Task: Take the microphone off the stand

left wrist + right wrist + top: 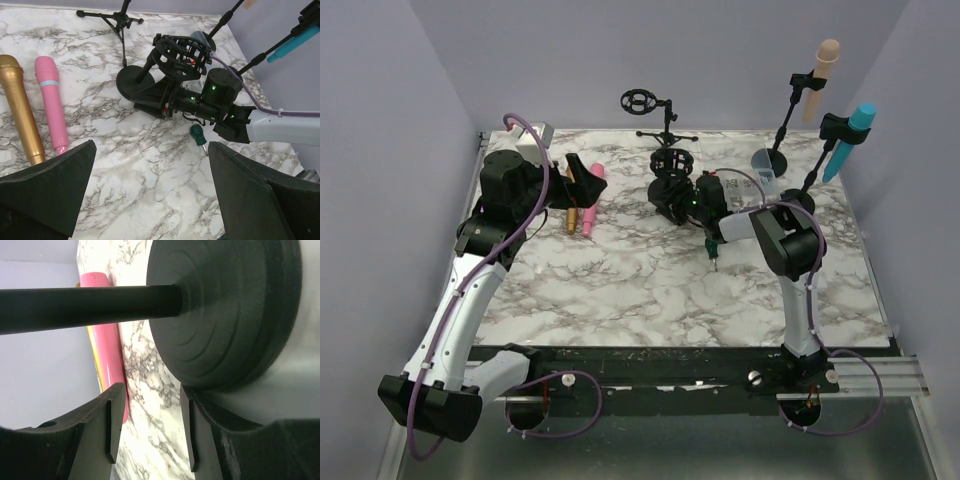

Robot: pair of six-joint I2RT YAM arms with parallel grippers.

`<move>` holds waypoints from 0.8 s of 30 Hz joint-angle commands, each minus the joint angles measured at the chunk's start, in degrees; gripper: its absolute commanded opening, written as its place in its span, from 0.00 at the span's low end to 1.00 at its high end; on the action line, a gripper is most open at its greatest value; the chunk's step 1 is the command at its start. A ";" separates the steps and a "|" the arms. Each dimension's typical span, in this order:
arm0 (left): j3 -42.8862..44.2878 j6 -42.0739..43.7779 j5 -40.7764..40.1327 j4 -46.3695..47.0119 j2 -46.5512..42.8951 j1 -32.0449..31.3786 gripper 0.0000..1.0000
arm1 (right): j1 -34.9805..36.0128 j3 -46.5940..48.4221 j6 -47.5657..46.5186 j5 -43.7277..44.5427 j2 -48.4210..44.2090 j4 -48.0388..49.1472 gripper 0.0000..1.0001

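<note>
A beige microphone [827, 60] and a blue microphone [855, 130] sit clipped in two tall black stands at the back right. My right gripper [150, 405] is open and empty, low beside the round base [225, 315] of a black shock-mount stand [672, 175] at the table's middle back. That stand holds no microphone. My left gripper [151, 147] is open and empty above the marble. A pink microphone [51, 102] and a gold microphone [20, 107] lie on the table to its left.
A green-handled screwdriver [199, 135] lies by the right wrist. An empty tripod stand with a ring mount [642, 102] stands at the back. A white box [535, 135] sits on my left wrist. Purple walls enclose the table.
</note>
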 commanded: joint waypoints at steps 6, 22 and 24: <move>-0.75 -0.31 0.81 1.76 0.23 2.34 0.98 | -1.86 4.19 -7.12 -5.13 4.34 -7.80 0.56; -0.01 0.57 10.71 7.58 7.29 10.83 0.95 | -1.40 -9.19 -33.44 -1.30 -28.48 -43.51 0.83; 0.97 1.46 9.76 6.99 8.45 12.16 0.96 | -1.49 -8.87 -38.86 3.20 -32.55 -47.73 0.89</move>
